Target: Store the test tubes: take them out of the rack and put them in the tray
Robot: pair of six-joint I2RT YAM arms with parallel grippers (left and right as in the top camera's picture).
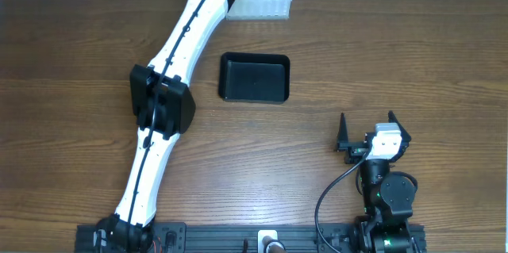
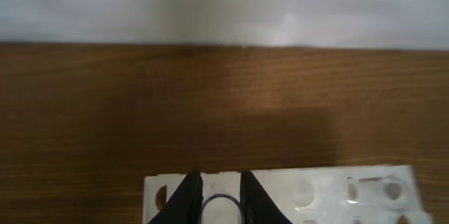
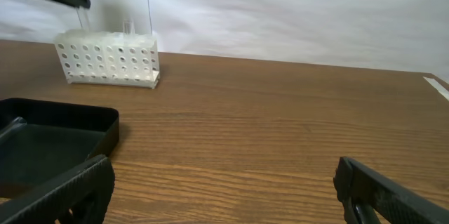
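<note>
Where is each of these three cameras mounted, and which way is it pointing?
Top view: fixed overhead, looking straight down on the table; both arms reach up from the bottom edge.
Left wrist view: on the left arm, looking down on the rack; its jaws flank a test tube.
Right wrist view: on the right arm, low, facing across the table to rack and tray; its open jaws show.
Shared: all three show the rack.

Brown wood-grain table (image 1: 397, 63); white backdrop (image 3: 295, 13) behind far edge; even light.
</note>
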